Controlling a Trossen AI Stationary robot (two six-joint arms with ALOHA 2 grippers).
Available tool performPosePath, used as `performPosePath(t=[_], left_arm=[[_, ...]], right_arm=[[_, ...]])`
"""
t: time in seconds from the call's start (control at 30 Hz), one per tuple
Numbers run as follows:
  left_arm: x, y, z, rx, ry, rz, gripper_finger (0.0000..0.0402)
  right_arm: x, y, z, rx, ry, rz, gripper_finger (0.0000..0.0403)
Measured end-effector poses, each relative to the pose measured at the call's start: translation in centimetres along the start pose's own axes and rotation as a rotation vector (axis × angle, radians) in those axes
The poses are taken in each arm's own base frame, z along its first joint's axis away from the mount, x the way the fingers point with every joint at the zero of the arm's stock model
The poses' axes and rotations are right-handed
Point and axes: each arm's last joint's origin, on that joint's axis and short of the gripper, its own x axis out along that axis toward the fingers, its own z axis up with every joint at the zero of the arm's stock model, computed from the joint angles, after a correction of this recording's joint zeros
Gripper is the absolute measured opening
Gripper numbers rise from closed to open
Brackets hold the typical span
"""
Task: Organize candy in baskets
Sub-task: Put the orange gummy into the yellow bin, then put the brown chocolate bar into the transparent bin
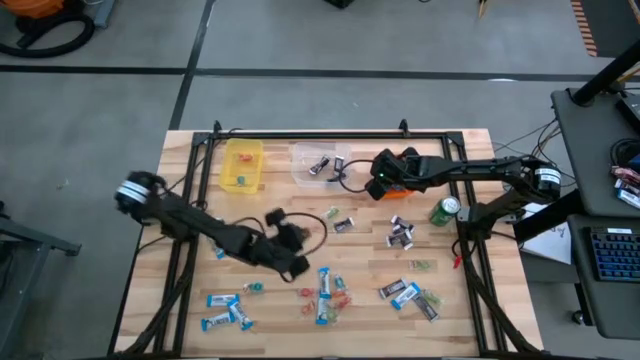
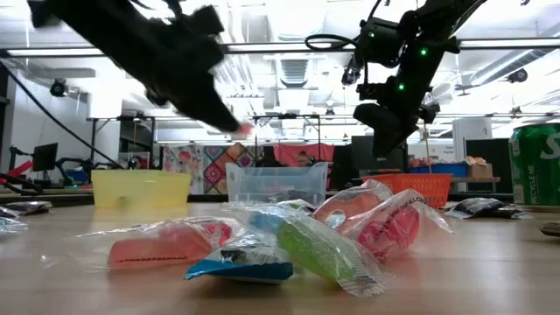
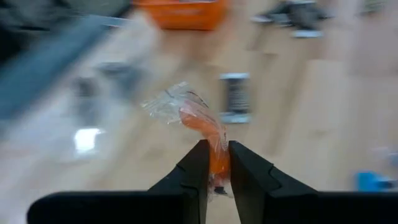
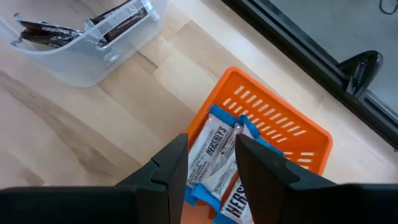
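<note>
— At mid-table, what is held?
— An orange candy [image 3: 213, 142] is pinched by the left gripper [image 3: 215, 167], clear of the wood; bare boards lie toward the far edge.
— And the right?
— Nothing is held by the right gripper [image 4: 212, 163] over the orange basket [image 4: 287, 124]. Dark pieces [image 4: 118, 17] lie in the clear basket [image 4: 99, 59]; the yellow basket [image 1: 243, 164] holds small sweets.
</note>
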Motion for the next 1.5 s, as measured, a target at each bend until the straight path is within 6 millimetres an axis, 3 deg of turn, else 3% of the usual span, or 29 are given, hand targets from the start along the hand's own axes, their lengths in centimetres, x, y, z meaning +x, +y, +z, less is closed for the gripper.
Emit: performPosePath(t=[0.17, 0.33, 0.7, 1.0, 1.3, 1.5], left_arm=[[-3.2, 4.6, 0.9, 0.037, 0.077, 0.151, 0.0039], [-4.7, 9.6, 0.3, -0.023, 0.208, 0.317, 0.0039], [-2.5, 17.5, -3.1, -0.205, 0.467, 0.532, 0.0039], [-1.1, 18.9, -2.9, -0.115, 0.548, 0.466, 0.0047], [-1.0, 18.8, -2.8, -0.067, 0.567, 0.399, 0.0121], [-1.0, 18.8, -2.8, -0.064, 0.570, 0.393, 0.0163]], right_arm=[[0.0, 0.1, -0.1, -0.002, 0.007, 0.022, 0.0125], [0.0, 0.2, -0.1, -0.003, 0.010, 0.028, 0.0125], [-0.1, 0.2, -0.1, -0.005, 0.017, 0.051, 0.0125], [-2.6, -0.4, 1.3, -0.040, 0.077, 0.071, 0.0125], [-4.7, 0.2, 1.7, -0.118, 0.243, 0.337, 0.0125], [-6.3, 1.2, 1.1, -0.182, 0.315, 0.380, 0.0125]])
